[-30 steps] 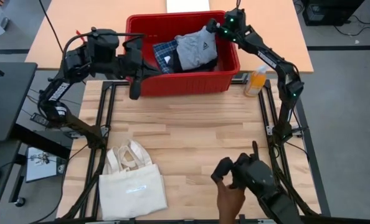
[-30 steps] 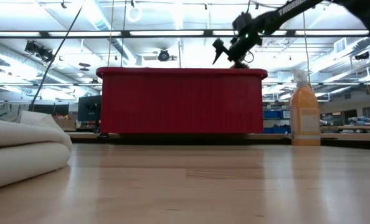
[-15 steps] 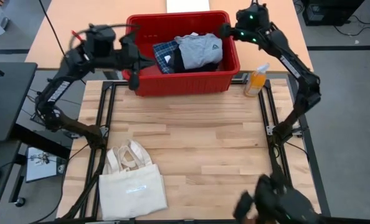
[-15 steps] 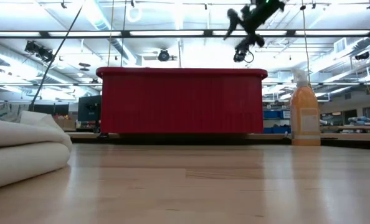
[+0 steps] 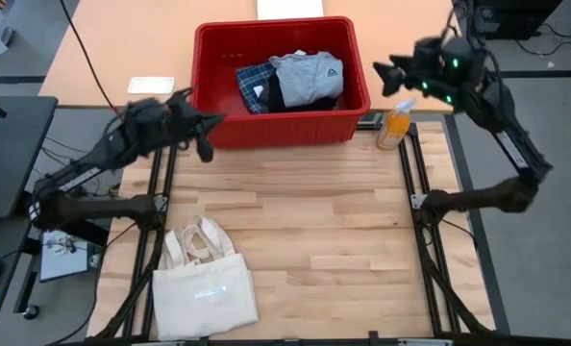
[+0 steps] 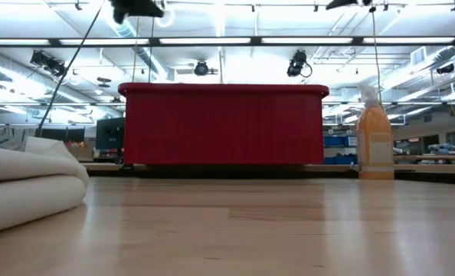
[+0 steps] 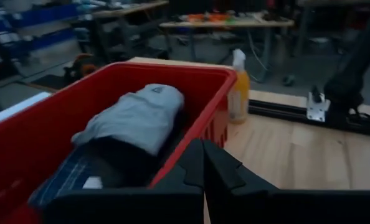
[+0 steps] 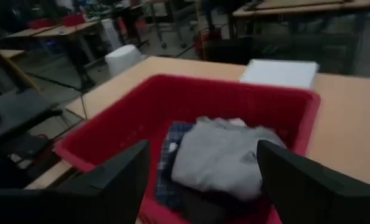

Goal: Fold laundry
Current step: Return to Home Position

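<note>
The laundry lies piled in a red bin (image 5: 282, 82) at the table's far edge: a light grey top (image 5: 310, 74) on top, a blue-and-white plaid piece (image 5: 254, 85) beside it and a dark piece (image 5: 284, 93) between them. In the left wrist view the grey top (image 7: 135, 115) rests on the dark piece (image 7: 119, 155). My left gripper (image 5: 206, 137) hangs shut, off the bin's near left corner. My right gripper (image 5: 386, 75) stands open in the air past the bin's right wall, pointing at the laundry (image 8: 219, 155). Neither holds anything.
An orange bottle (image 5: 394, 125) stands at the bin's near right corner, below my right gripper. A cream tote bag (image 5: 204, 284) lies flat at the near left. Bare wooden tabletop (image 5: 295, 221) stretches between bin and tote. Black frame rails (image 5: 415, 183) run along both sides.
My right gripper has swung from above the bin's far right corner toward the table's right edge and up, out past the bin's wall, staying open. My left arm has sunk and drawn back toward the table's left, its gripper shut. A person's hand at the near edge has left.
</note>
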Motion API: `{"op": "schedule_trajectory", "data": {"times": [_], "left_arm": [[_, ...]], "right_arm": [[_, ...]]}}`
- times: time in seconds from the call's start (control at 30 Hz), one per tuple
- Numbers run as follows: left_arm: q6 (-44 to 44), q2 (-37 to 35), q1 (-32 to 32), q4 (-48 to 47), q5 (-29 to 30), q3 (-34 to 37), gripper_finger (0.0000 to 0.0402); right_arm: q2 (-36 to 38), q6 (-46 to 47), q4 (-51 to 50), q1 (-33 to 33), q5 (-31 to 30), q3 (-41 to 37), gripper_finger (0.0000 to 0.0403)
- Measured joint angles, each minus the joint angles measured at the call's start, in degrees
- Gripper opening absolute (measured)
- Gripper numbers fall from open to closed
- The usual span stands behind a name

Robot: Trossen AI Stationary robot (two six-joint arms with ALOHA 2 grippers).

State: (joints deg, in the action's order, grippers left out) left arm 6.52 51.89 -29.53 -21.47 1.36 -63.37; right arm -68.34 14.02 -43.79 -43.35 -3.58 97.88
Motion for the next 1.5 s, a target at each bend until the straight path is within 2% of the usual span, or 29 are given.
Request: {"op": "schedule_trajectory", "data": {"times": [0.13, 0.33, 0.47, 0.67, 0.8, 1.03, 1.27, 1.5], "left_arm": [[-3.9, -8.2, 2.6, 2.6, 6.0, 9.0, 0.0000], [-6.9, -17.4, 5.2, 3.7, 12.1, 20.9, 0.0000], [-12.9, -21.3, 6.1, 3.7, 14.3, 26.3, 0.0002], [-23.7, -24.5, 8.1, 3.7, 16.0, 32.4, 0.0002], [-32.6, -26.7, 10.3, 3.8, 17.5, 35.8, 0.0003], [-38.0, -33.6, 15.3, 3.6, 21.6, 41.4, 0.0003], [-37.2, -39.9, 17.3, -2.4, 24.6, 42.4, 0.0004], [-37.5, -51.4, 17.3, -8.6, 24.5, 42.4, 0.0004]], "right_arm": [[7.9, 3.6, 3.8, 3.7, -4.3, -11.6, 0.0299], [18.1, 8.7, 17.9, 9.6, -7.4, -32.8, 0.0299], [23.2, 12.8, 25.0, 12.6, -8.7, -46.3, 0.0299], [29.9, 24.4, 35.9, 17.5, -8.2, -65.5, 0.0299], [33.6, 31.3, 43.1, 19.9, -8.3, -75.4, 0.0299], [38.6, 37.8, 47.1, 22.3, -8.3, -84.9, 0.0299], [44.5, 38.6, 46.2, 22.4, -8.3, -88.1, 0.0299], [52.5, 40.8, 39.5, 21.5, -7.2, -90.4, 0.0289]]}}
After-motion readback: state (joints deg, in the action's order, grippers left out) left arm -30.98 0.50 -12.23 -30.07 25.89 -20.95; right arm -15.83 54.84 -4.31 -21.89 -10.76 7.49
